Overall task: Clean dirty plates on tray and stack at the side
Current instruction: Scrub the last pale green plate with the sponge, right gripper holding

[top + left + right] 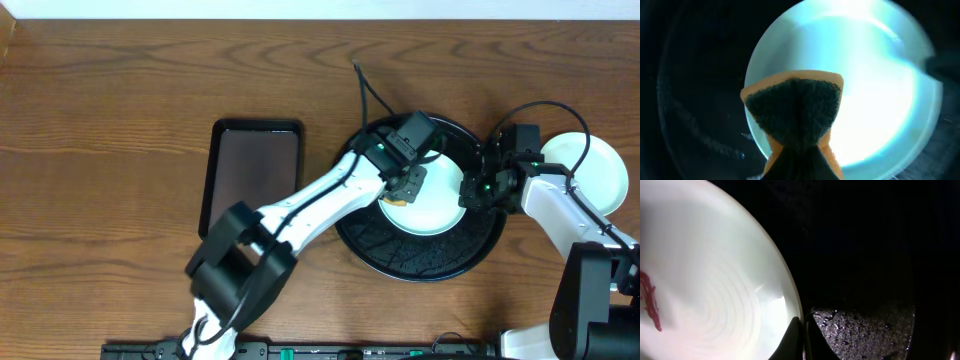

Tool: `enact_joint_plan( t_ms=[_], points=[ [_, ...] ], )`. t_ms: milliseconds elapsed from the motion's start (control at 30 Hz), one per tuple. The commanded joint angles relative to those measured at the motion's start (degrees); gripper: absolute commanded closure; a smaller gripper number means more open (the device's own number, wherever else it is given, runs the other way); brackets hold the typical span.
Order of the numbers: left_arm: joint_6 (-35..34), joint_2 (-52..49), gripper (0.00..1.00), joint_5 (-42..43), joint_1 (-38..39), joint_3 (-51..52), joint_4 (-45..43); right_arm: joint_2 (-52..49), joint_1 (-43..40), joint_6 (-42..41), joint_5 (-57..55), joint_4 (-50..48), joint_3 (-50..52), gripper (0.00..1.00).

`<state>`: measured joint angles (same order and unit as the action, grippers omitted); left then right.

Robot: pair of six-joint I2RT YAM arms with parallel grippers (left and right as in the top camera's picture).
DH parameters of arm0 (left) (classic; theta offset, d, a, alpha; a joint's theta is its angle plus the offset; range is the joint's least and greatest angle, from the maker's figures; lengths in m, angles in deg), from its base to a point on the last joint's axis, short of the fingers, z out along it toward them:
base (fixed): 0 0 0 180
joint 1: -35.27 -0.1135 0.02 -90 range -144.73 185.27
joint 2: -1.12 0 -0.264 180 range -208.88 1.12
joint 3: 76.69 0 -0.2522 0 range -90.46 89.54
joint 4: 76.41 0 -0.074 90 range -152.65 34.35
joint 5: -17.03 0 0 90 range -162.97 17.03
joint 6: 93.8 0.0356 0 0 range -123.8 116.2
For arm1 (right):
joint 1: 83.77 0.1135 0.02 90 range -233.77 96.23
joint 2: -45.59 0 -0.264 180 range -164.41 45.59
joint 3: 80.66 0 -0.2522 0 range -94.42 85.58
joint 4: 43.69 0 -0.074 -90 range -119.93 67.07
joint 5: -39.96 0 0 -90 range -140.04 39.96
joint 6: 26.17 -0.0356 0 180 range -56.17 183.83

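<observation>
Now left pincer [408,183] clamped on sponge [795,107] over plate [440,205] in tray [420,255]; right pincer [803,327] pinches plate rim.

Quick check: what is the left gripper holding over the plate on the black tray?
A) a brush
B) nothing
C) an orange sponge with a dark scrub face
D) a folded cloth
C: the left gripper is shut on the sponge, orange with a dark scrub face, over the plate on the tray.

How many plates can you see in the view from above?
2. One plate lies in the black tray, partly under the sponge. The other plate sits on the table right of the tray. More may be stacked beneath it.
</observation>
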<state>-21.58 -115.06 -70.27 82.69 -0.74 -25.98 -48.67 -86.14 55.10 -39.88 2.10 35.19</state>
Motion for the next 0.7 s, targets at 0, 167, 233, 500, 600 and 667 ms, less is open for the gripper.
enact_joint_plan(
  t_ms=[0, 167, 233, 500, 600, 667],
  points=[
    [1.3, -1.6, 0.93, -3.8, -0.3, 0.8, -1.5, 0.2, 1.1, -0.6, 1.4, 0.1, 0.5, 0.99],
    [2.5, -2.6, 0.93, -3.9, -0.2, 0.8, -3.3, 0.2, 1.1, -0.6, 1.4, 0.1, 0.5, 0.99],
    [2.5, -2.6, 0.93, -3.9, -0.2, 0.8, -4.1, 0.2, 1.3, -0.6, 1.4, 0.1, 0.5, 0.99],
    [2.4, -5.0, 0.93, -3.8, -0.2, 0.8, -4.7, 0.2, 1.7, -0.6, 1.2, 0.1, 0.5, 0.99],
    [2.4, -5.7, 0.93, -3.8, -0.2, 0.8, -4.7, 0.2, 1.7, -0.6, 1.2, 0.1, 0.5, 0.99],
    [2.4, -6.2, 0.93, -3.8, -0.2, 0.8, -4.6, 0.2, 1.7, -0.6, 1.2, 0.0, 0.5, 0.99]
  ],
)
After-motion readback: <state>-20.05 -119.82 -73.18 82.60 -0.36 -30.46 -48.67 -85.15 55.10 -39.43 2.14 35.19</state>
